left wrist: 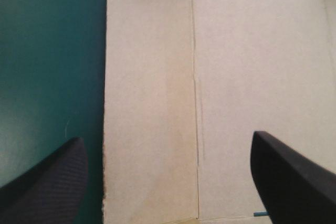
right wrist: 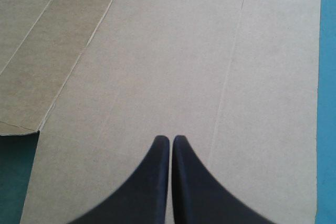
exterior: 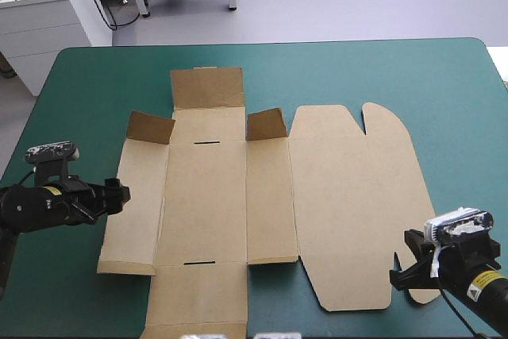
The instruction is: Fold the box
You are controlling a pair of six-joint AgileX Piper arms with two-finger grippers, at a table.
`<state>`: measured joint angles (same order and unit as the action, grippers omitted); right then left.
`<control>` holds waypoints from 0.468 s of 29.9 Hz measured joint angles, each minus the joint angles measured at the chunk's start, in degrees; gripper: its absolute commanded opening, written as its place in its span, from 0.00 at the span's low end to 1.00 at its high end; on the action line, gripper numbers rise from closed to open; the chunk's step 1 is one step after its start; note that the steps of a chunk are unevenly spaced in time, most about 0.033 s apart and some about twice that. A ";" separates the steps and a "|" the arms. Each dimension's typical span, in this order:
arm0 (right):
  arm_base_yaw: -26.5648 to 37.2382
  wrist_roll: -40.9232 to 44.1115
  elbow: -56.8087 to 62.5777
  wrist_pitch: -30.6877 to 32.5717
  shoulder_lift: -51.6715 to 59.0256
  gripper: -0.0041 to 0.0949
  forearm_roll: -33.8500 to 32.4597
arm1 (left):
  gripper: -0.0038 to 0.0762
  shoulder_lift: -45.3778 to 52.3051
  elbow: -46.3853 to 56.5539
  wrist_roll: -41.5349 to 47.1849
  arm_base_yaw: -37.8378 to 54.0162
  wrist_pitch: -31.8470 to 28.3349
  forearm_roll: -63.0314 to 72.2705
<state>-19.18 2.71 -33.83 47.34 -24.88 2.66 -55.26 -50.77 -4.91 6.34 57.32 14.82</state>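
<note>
Right hand [exterior: 397,274], fingers together, is hovering over the lid [exterior: 349,196] of the brown box [exterior: 206,196]. Left hand [exterior: 124,193], fingers apart, is hovering above its left wall [exterior: 139,204]. Wall-raising is probably beginning, calling for clamping, then lifting.

Bright, even light across the bench [exterior: 381,69].
The box [exterior: 333,188] is uniformly lit; inner faces of its raised flaps [exterior: 266,125] look darker, and a thin soft shadow edges its near side.
</note>
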 measured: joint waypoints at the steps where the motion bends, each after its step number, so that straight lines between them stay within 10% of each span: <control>1: 0.00 0.00 0.00 0.19 0.95 0.04 0.06 | 0.80 -1.44 -0.07 -0.20 1.93 0.35 0.56; 14: 0.00 -0.50 0.00 2.42 4.10 0.04 0.10 | 0.80 -22.71 -0.21 -20.27 23.72 9.09 18.06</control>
<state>-19.18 2.21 -33.83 49.76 -20.78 2.77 -77.96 -50.98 -25.18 30.07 66.40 32.88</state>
